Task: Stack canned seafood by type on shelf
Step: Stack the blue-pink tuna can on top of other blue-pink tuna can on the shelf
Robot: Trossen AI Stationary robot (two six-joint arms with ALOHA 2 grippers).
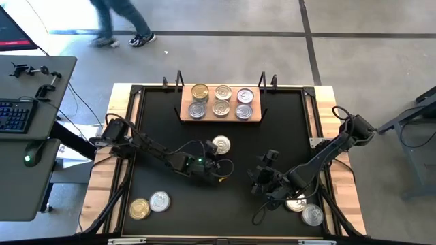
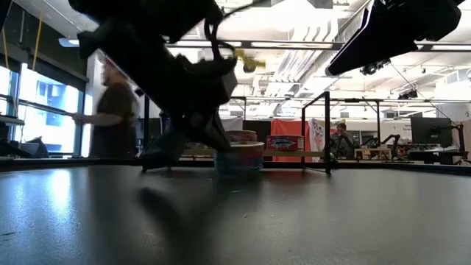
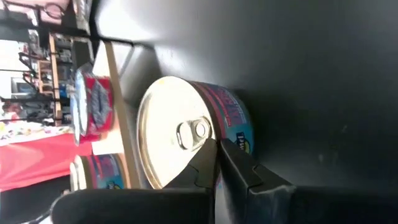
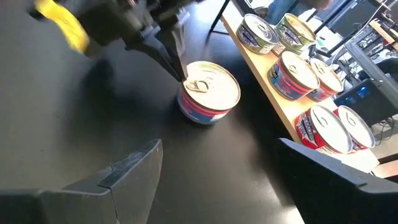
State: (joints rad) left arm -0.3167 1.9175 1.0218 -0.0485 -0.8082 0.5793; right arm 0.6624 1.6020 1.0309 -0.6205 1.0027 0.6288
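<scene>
A can (image 1: pixel 220 144) with a pale lid, a pull tab and a pink-and-blue side label stands upright on the black tabletop, in front of the shelf (image 1: pixel 219 121). The shelf is a light wooden board at the far middle and carries several cans (image 1: pixel 222 101) in two rows. My left gripper (image 1: pixel 214 158) is shut at the can's near-left rim. It also shows from the right wrist as a dark wedge (image 4: pixel 185 79) on the lid. My right gripper (image 1: pixel 262 178) hangs open above the table to the can's right and nearer, with nothing between its fingers (image 4: pixel 134 168). My left gripper meets the can's lid rim (image 3: pixel 213 144) right beside the pull tab (image 3: pixel 193 132). One finger (image 3: pixel 200 167) lies over the lid and the other (image 3: pixel 245 169) along the outside wall, closed together at the rim. The fingers slant down from the near left. The can stands flat on the table.
Two loose cans (image 1: pixel 139 209) (image 1: pixel 159 201) lie near the front left. Two more (image 1: pixel 296 203) (image 1: pixel 313 215) sit at the front right under my right arm. A person (image 1: pixel 119 27) walks beyond the far edge. A desk with a keyboard (image 1: pixel 13 114) stands to the left.
</scene>
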